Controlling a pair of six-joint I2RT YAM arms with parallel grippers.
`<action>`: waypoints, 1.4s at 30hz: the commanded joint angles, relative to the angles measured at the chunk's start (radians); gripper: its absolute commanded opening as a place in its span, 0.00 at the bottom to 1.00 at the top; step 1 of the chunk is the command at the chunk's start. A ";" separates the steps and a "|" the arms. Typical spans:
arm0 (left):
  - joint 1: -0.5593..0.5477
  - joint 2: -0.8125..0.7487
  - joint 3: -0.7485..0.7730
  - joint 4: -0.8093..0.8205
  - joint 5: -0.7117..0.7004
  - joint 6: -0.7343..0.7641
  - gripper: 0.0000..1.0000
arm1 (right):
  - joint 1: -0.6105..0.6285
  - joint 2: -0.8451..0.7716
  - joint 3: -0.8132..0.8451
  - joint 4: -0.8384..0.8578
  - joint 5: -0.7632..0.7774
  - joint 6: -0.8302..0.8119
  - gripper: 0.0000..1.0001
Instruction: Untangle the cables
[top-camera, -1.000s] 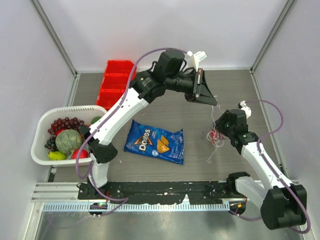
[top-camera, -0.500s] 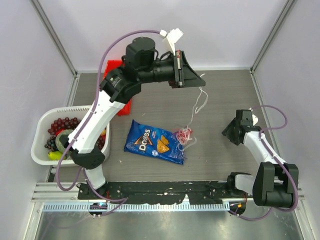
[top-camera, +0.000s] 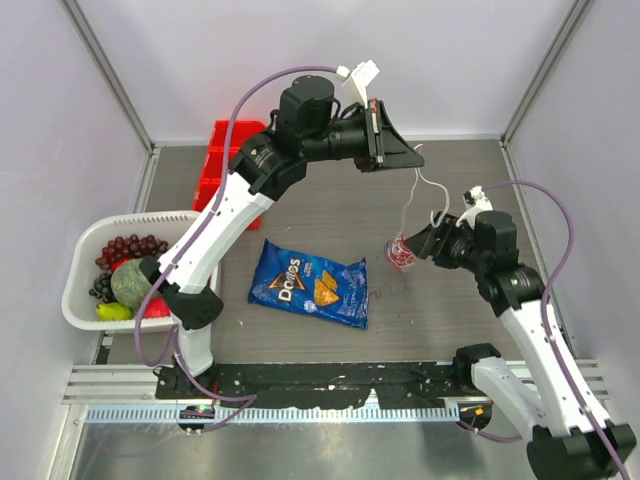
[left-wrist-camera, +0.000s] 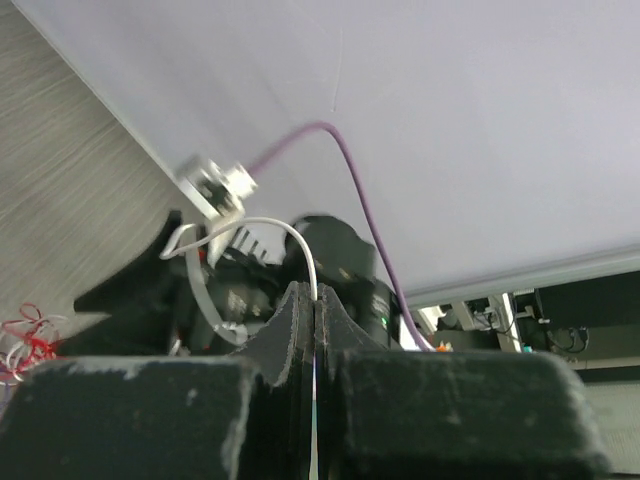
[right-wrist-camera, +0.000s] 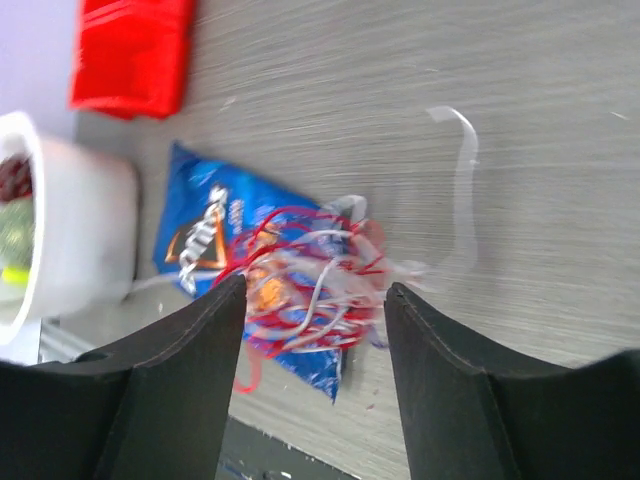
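White basket (top-camera: 75, 270): left; purple grapes (top-camera: 130, 247), a lime (top-camera: 113, 311), other produce behind the arm.
Red bins (top-camera: 232, 150): far left, insides hidden.
Doritos bag (top-camera: 310, 285): centre.
Cables (top-camera: 400, 250): red-white tangle dangling right of the bag, blurred.
Left gripper (top-camera: 412, 158): raised, clamped on a white strand.
Right gripper (top-camera: 425, 245): jaws wide, flanking the tangle.

A tangled clump of red and white cables (top-camera: 400, 250) dangles on a single white strand above the counter (top-camera: 330, 215), loops bunched tight.
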 joint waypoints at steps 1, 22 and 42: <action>0.025 0.011 -0.026 0.169 0.030 -0.109 0.00 | 0.100 -0.135 -0.028 0.065 -0.061 -0.045 0.64; 0.025 0.135 0.003 0.367 0.168 -0.347 0.00 | 0.119 -0.035 0.091 0.338 -0.079 -0.167 0.66; 0.025 0.197 0.124 0.550 0.266 -0.536 0.00 | 0.108 0.058 -0.117 0.421 0.348 -0.005 0.45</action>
